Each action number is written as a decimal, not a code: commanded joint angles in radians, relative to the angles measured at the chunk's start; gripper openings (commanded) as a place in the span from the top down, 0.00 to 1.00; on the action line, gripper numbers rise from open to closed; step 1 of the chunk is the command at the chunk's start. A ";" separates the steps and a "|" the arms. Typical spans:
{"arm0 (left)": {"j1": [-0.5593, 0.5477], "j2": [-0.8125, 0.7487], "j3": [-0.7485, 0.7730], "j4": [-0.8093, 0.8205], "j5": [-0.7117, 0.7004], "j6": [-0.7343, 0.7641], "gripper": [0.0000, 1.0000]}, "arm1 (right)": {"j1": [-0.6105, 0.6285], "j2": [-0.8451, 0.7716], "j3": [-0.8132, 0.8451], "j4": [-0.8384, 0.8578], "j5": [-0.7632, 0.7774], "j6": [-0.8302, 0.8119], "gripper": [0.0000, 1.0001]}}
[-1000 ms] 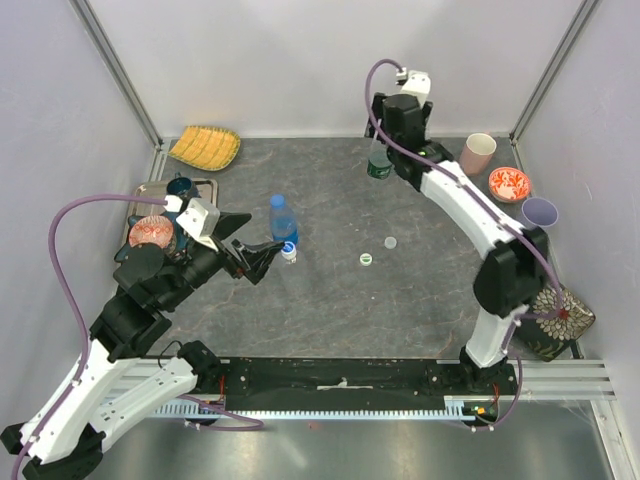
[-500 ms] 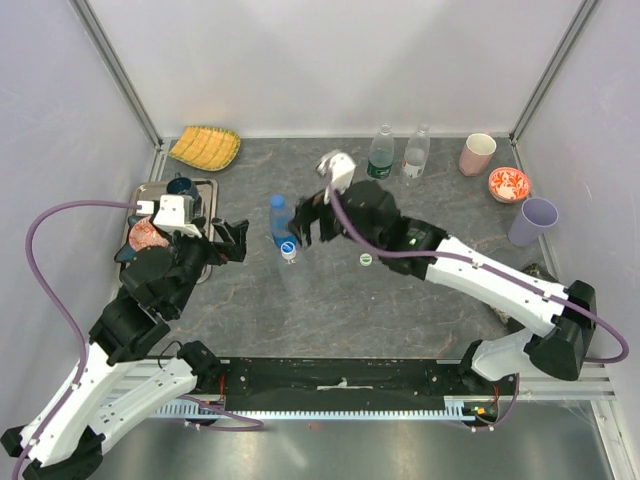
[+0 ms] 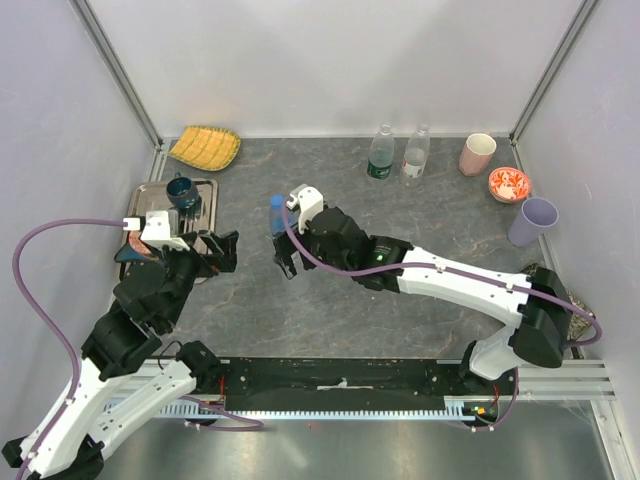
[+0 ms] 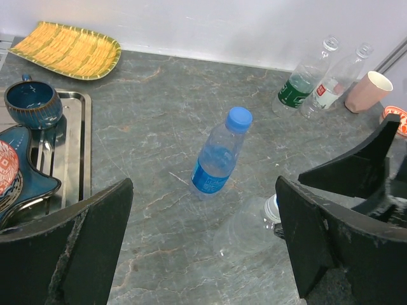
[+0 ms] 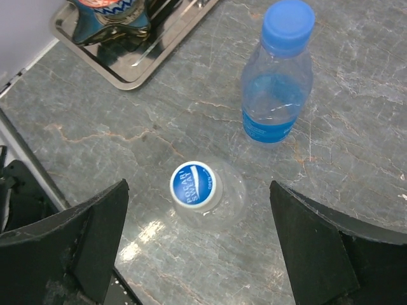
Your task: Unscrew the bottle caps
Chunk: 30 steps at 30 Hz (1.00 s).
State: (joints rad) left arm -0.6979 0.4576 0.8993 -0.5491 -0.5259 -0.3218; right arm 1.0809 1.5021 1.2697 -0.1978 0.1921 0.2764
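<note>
the right gripper [image 3: 285,255] is positioned directly above the clear bottle [image 5: 216,198], jaws spread wide either side of its white-and-blue cap [image 5: 193,184], so the cap can be clamped and turned. the left gripper [image 3: 220,250], likewise spread apart, is held nearby, probably to brace the body. the blue-capped bottle [image 5: 276,89] is stood just behind.

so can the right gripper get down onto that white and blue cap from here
Probably yes: the right gripper is open directly above the white-and-blue cap, with nothing between them. The blue bottle stands apart beside it.
</note>
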 commanded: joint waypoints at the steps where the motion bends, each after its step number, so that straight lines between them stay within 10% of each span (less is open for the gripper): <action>1: 0.000 -0.010 -0.003 -0.005 -0.014 -0.045 0.01 | 0.007 0.035 -0.009 0.075 0.063 0.001 0.03; 9: 0.000 -0.016 -0.017 -0.006 -0.006 -0.049 0.00 | 0.007 0.101 0.010 0.100 0.072 0.014 0.15; 30: 0.000 0.048 0.001 0.233 0.205 0.105 0.00 | -0.024 -0.180 0.089 -0.187 0.167 0.033 1.00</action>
State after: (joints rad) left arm -0.6979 0.4576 0.8772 -0.5049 -0.4644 -0.2993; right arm 1.0794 1.4403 1.2598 -0.2729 0.3134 0.2924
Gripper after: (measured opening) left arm 0.993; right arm 0.425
